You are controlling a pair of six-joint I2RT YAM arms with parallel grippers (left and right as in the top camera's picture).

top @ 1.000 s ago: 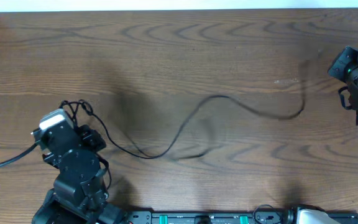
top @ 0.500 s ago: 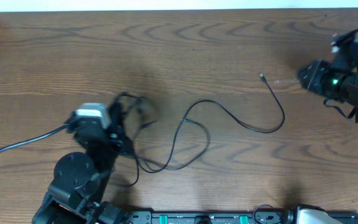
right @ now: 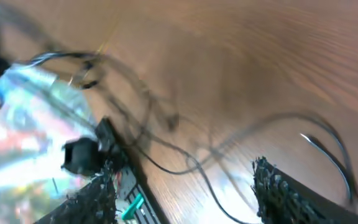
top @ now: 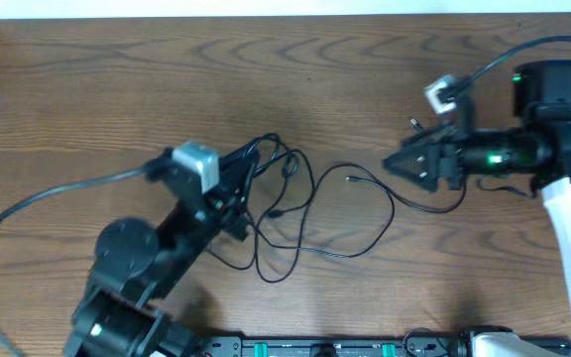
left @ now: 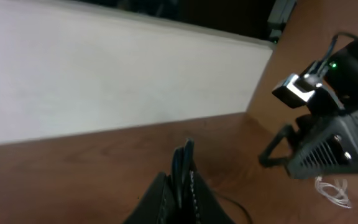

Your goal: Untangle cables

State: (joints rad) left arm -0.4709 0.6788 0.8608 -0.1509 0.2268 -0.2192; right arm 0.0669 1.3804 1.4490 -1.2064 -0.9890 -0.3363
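Note:
Thin black cables [top: 315, 213] lie in slack loops across the middle of the wooden table, with one plug end [top: 349, 179] lying free. My left gripper [top: 238, 188] is shut on a bunch of these cables; in the left wrist view the black strands [left: 184, 155] stick up out of the shut left gripper [left: 182, 179]. My right gripper [top: 397, 165] points left over the cables' right-hand loop and is open, holding nothing. In the blurred right wrist view, cable strands [right: 185, 158] run on the table between the spread fingers [right: 278, 186]. A thin white cord [left: 331, 190] lies under the right arm.
A black rail with green tabs [top: 315, 347] runs along the front edge. The left arm's thick black wire [top: 48, 198] sweeps over the table's left side. A white body [top: 563, 248] stands at the right edge, and a white wall bounds the far side.
The right gripper opened, let go of the cable end and swung left toward the middle. The left gripper carried its bunch rightward and farther back; the stretched cable fell into slack loops.

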